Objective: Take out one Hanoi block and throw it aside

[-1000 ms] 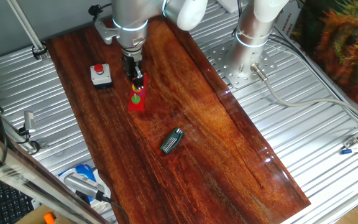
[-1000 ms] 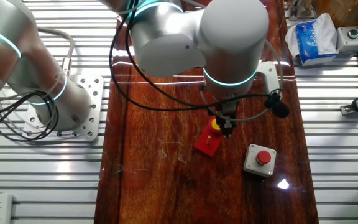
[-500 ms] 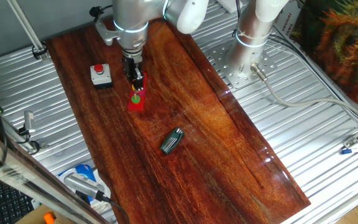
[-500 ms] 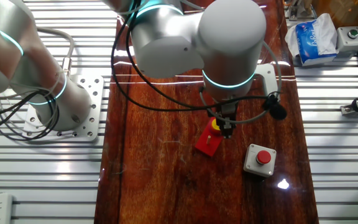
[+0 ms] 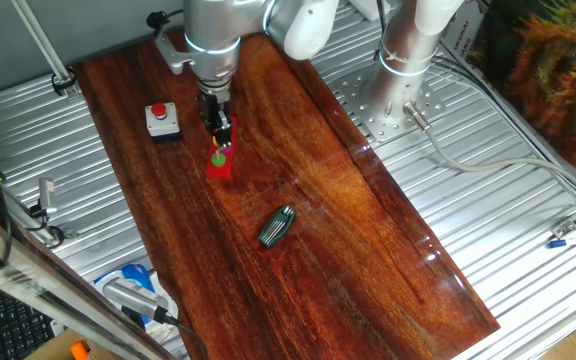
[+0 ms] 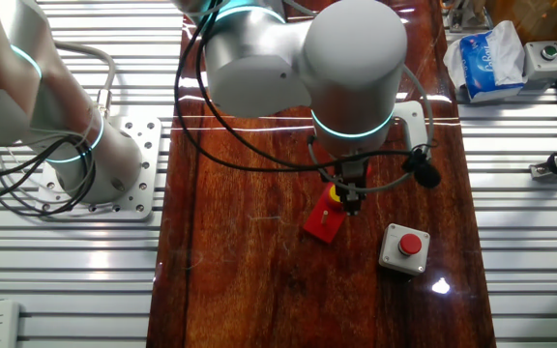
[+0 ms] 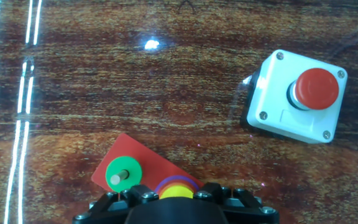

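Note:
The small yellow Hanoi block sits on top of purple and orange rings on one peg of the red base. A green disc sits on the neighbouring peg. My gripper is directly over the yellow block, with its jaws on either side of it. The fingertips are hidden under the gripper body, so the grip cannot be read. In one fixed view the gripper stands at the far end of the base. In the other fixed view the gripper covers the base's upper end.
A white box with a red push button stands beside the base; it also shows in both fixed views. A dark striped tool lies further along the wooden board. A tissue pack lies off the board.
The arm has shifted very slightly; the gripper stays over the yellow block on the base. The base and the discs have not moved.

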`<state>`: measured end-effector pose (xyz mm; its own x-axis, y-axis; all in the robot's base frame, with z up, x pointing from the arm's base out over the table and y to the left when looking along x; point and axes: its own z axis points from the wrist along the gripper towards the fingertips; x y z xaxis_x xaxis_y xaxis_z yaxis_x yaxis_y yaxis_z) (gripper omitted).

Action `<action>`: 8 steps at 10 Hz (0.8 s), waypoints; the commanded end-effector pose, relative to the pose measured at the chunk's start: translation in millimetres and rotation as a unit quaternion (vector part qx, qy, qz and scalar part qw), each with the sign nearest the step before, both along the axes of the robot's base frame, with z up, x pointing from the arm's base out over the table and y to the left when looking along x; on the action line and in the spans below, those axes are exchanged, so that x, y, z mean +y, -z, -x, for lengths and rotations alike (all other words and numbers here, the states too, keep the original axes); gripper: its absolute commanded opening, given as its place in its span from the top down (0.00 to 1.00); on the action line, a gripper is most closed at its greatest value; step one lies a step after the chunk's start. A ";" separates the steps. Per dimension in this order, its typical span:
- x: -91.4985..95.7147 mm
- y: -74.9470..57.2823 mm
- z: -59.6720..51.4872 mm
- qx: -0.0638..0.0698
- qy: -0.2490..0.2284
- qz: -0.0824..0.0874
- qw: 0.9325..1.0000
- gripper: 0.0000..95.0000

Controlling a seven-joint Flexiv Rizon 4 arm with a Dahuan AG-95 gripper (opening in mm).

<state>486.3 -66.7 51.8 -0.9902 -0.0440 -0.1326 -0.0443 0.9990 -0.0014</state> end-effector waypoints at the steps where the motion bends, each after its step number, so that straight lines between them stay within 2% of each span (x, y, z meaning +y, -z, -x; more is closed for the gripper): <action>1: 0.9 -1.7 0.2 0.000 0.000 -0.003 1.000 0.40; 2: 0.9 -1.7 0.2 0.000 0.001 -0.002 1.000 0.60; 3: 0.9 -1.7 0.2 -0.001 0.002 -0.002 1.000 0.60; 4: 0.9 -1.7 0.2 -0.002 0.003 -0.002 1.000 0.80; 5: 0.9 -1.7 0.2 -0.003 0.005 -0.002 1.000 0.80; 6: 0.9 -1.7 0.2 -0.004 0.010 -0.003 1.000 1.00; 8: 0.9 -1.7 0.2 -0.004 0.010 -0.003 1.000 1.00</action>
